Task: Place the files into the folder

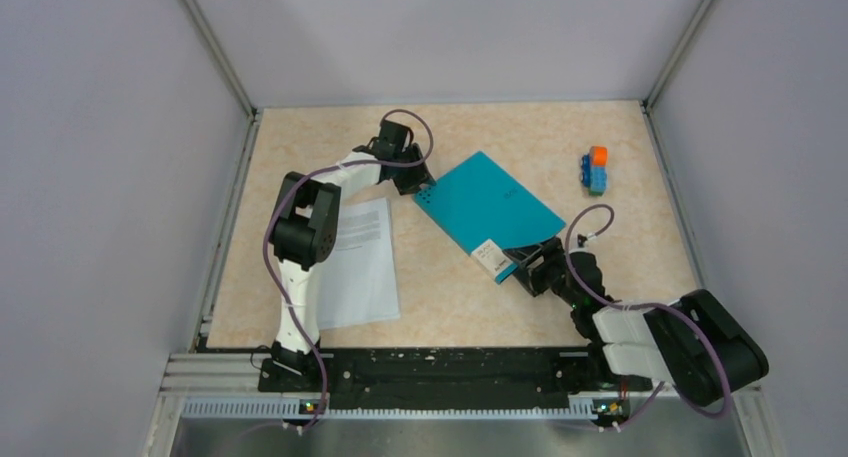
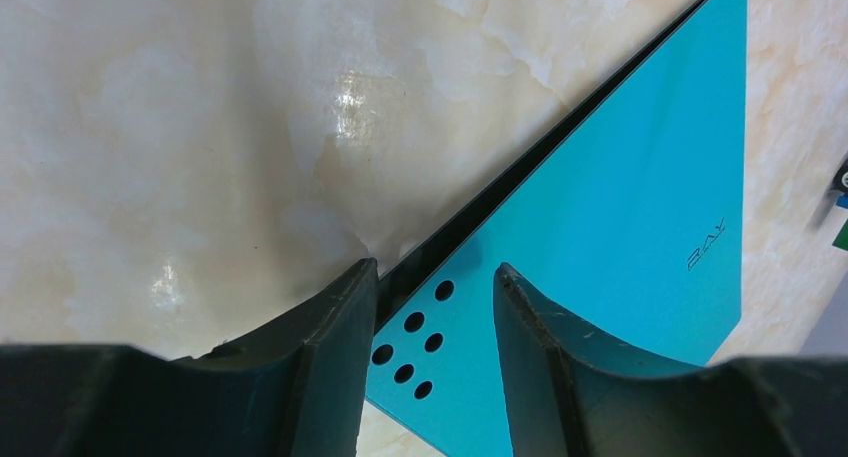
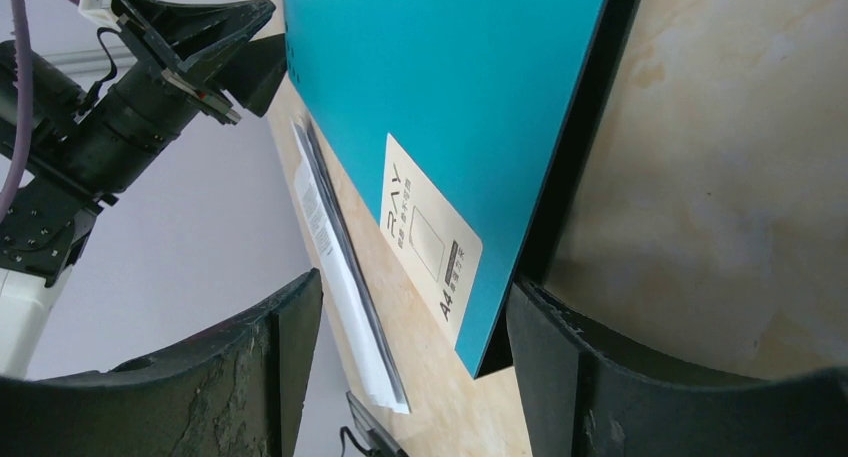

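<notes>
Beige marbled table (image 1: 450, 317), glossy light patches; plain grey walls (image 1: 100, 177) around.

Orange-and-blue toy block stack (image 1: 596, 169) sits on the beige marbled table (image 1: 640, 237), far right

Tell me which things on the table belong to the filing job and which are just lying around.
Part of the job:
teal folder
printed paper sheets

Just lying about:
orange-and-blue toy block stack
</notes>
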You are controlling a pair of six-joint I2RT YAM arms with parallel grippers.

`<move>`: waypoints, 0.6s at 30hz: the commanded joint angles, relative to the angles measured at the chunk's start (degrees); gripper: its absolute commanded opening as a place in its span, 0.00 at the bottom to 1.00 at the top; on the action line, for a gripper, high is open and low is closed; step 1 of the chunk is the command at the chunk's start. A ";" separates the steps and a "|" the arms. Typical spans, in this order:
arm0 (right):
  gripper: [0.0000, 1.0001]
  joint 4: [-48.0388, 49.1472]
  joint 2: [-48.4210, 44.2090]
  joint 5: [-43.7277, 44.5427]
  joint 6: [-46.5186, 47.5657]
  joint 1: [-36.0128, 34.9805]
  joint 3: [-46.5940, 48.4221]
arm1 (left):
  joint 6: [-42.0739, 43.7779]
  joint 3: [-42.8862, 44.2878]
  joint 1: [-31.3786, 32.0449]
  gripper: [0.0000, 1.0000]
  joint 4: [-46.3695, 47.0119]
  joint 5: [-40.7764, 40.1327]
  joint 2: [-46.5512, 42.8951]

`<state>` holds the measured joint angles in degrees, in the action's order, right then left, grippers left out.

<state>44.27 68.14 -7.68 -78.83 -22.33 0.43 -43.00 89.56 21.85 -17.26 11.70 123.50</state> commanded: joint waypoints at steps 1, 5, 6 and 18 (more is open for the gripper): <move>0.66 14.16 6.01 -0.23 -0.71 0.34 -2.35 | 1.61 1.43 0.06 0.52 -4.92 -1.32 1.55; 0.64 24.32 14.48 -0.23 -0.76 0.35 -2.71 | 1.79 2.38 0.10 0.52 -5.47 -0.99 2.06; 0.64 28.49 16.95 -0.37 -0.76 0.35 -2.61 | 1.83 2.64 0.11 0.52 -5.65 -0.91 2.23; 0.16 54.38 44.48 -2.56 1.29 0.44 -1.52 | 2.57 8.06 -0.69 0.56 -9.76 0.26 1.88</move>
<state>89.52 110.52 -10.41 -82.00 -21.96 0.49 -41.76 93.78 21.58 -22.76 11.73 125.03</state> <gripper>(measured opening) 0.232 0.541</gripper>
